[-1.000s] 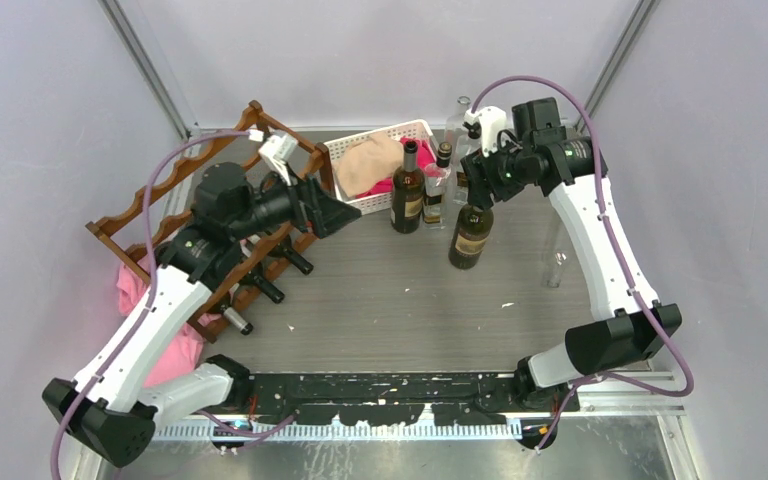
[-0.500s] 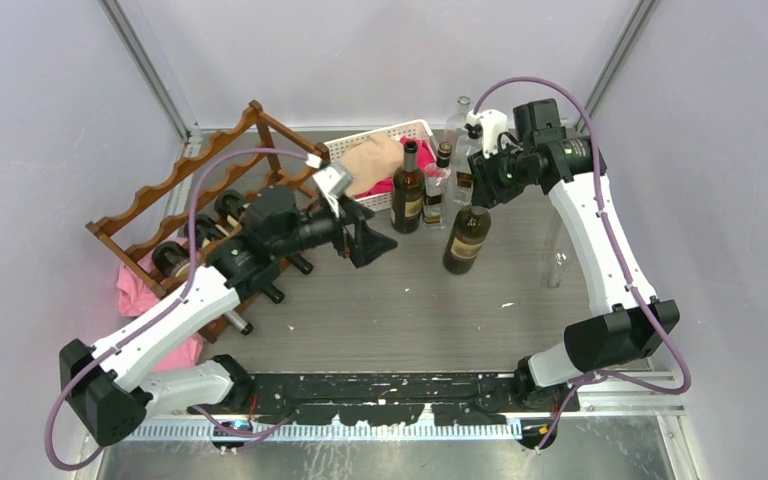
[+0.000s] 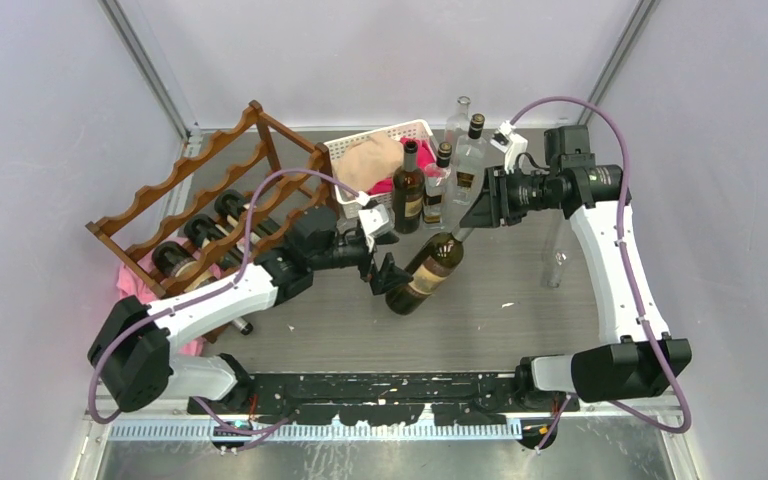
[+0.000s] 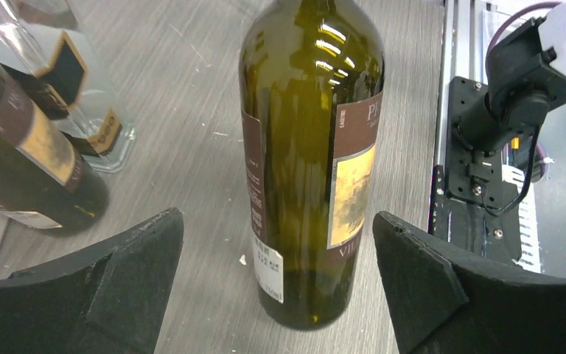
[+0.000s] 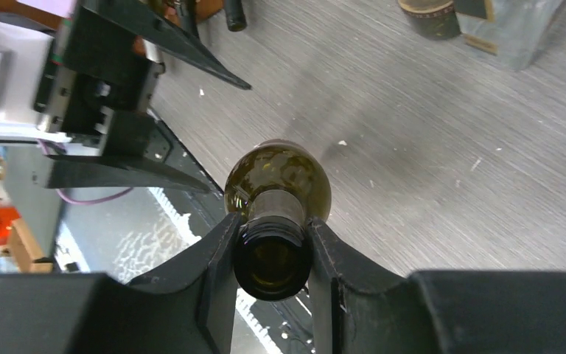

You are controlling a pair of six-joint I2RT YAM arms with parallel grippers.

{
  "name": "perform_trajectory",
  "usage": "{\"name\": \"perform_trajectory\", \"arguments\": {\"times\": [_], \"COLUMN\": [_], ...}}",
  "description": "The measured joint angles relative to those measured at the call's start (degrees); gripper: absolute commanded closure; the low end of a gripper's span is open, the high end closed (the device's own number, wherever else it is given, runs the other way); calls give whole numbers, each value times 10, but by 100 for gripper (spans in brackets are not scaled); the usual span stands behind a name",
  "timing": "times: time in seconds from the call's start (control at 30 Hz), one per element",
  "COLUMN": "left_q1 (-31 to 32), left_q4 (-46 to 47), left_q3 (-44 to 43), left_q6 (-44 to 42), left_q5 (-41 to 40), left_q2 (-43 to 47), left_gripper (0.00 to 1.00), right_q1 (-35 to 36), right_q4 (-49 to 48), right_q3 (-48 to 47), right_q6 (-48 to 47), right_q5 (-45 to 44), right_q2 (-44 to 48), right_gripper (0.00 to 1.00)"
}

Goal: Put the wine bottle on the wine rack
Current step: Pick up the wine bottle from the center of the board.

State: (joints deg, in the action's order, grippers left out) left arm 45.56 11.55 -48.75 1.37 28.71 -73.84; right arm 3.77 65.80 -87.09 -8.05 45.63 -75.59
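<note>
A dark green wine bottle point(image 3: 426, 273) with a brown and gold label leans steeply left over the table. My right gripper point(image 3: 472, 218) is shut on its neck, and in the right wrist view the open mouth point(image 5: 273, 258) sits clamped between the pads. My left gripper point(image 3: 387, 277) is open at the bottle's base. In the left wrist view its fingers point(image 4: 118, 287) stand either side of the bottle's lower body point(image 4: 309, 162) without touching. The reddish-brown wine rack point(image 3: 175, 167) stands at the far left with three bottles lying in it.
A white basket point(image 3: 352, 148) with cloth stands at the back. Beside it are an upright dark bottle point(image 3: 407, 192) and clear bottles point(image 3: 468, 155). A clear glass point(image 3: 557, 268) bottle stands at the right. Pink cloth point(image 3: 140, 290) lies under the rack's near end.
My right gripper closed on the bottle's neck and tipped the upright bottle over to the left. My left arm swung from the rack across to the bottle's base, staying open.
</note>
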Motion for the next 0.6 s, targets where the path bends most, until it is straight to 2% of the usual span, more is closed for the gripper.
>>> {"name": "perform_trajectory", "arguments": {"times": [0.47, 0.57, 0.6], "left_q1": [6, 6, 6], "left_q4": [123, 122, 122], "left_q3": [45, 52, 52], "left_q6": [10, 6, 0], "left_q5": [50, 51, 50], "left_q2": [-57, -73, -79], "left_gripper": [1, 5, 10], "right_q1": [-33, -42, -45], "right_q4": [-98, -105, -106], "right_q3": [49, 53, 54], "right_q6": [87, 97, 99], "right_q5": [87, 100, 103], "right_q2": [34, 37, 38], "right_gripper": [99, 99, 99]}}
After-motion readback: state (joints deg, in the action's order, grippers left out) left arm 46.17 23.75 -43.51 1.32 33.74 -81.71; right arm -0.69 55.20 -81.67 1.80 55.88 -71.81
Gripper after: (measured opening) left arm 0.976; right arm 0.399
